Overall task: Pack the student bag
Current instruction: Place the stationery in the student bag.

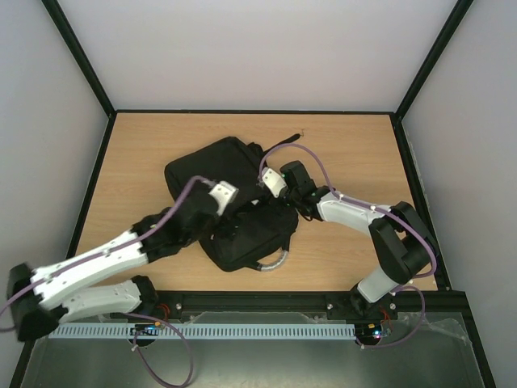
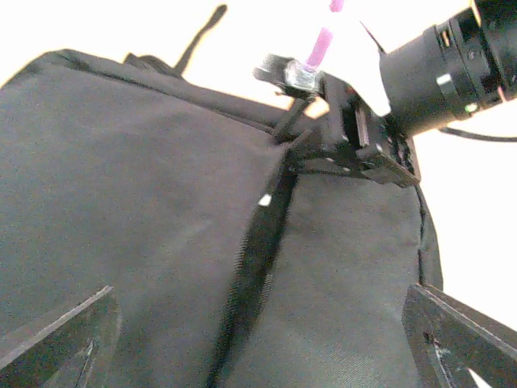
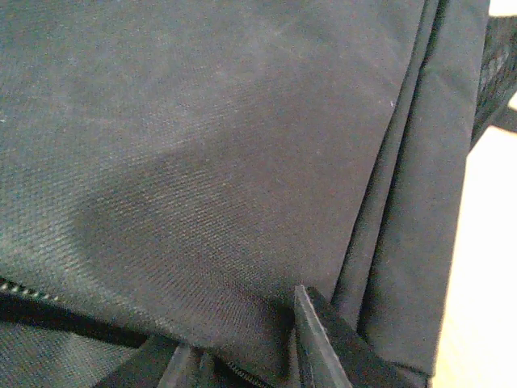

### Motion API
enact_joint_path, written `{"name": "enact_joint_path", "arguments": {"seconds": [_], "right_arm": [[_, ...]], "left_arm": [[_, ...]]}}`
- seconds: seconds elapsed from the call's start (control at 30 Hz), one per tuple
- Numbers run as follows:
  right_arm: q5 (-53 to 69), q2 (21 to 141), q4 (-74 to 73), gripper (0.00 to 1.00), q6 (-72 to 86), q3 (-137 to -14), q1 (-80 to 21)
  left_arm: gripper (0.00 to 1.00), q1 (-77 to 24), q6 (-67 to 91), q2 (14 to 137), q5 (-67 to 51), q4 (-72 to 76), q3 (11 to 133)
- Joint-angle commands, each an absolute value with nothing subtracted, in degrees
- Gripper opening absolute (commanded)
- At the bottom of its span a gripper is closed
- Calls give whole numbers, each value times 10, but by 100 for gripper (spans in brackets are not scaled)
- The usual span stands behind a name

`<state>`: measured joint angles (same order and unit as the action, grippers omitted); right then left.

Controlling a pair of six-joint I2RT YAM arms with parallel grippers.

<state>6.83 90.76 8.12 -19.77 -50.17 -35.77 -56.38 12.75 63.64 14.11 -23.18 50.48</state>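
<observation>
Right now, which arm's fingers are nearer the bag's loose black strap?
Right. The right fingers are over the far half of the student bag, close to the black strap; the left fingers hang over its middle, farther off.

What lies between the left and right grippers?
Black fabric of the student bag with a zipper line, from the left gripper up to the right gripper; the left wrist view shows it.

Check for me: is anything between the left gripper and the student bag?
Nothing visible. The left gripper hangs open right over the student bag, only bare black fabric showing in its opening. The right gripper is against the bag's right edge, outside that gap.
</observation>
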Motion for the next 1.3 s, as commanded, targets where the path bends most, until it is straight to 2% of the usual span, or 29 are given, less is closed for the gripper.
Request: {"name": "enact_joint_path", "arguments": {"seconds": [0.0, 0.07, 0.13, 0.23, 0.43, 0.5, 0.67, 0.73, 0.83, 0.9, 1.0, 1.17, 1.27], "right_arm": [[47, 906, 87, 19, -222, -496, -341], [52, 897, 85, 7, -228, -488, -334], [52, 885, 86, 1, -241, -473, -329], [42, 857, 84, 1, -261, -448, -313], [46, 792, 61, 3, -315, -408, -243], [95, 779, -18, 23, -355, -426, -218], [223, 678, -219, 61, -444, -445, -209], [265, 649, -266, 70, -439, -459, -209], [308, 659, -305, 75, -378, -503, -209], [345, 682, -335, 75, -355, -543, -211], [363, 709, -357, 67, -335, -598, -231], [300, 737, -301, 49, -309, -612, -285], [301, 780, -276, 35, -272, -627, -289]], "left_arm": [[99, -544, 247, 523, 234, -187, 415], [99, -519, 311, 499, 254, -182, 382], [99, -472, 400, 500, 253, -203, 366], [99, -407, 467, 522, 207, -223, 356], [99, -394, 504, 529, 198, -175, 317], [98, -393, 503, 529, 181, -144, 302], [99, -394, 481, 533, 162, -89, 283], [99, -393, 478, 534, 159, -78, 274], [98, -393, 479, 539, 136, -49, 258], [93, -393, 489, 544, 108, -22, 243], [85, -393, 503, 546, 65, 24, 223], [76, -393, 532, 529, 38, 87, 186], [78, -394, 536, 525, 19, 119, 168]]}}
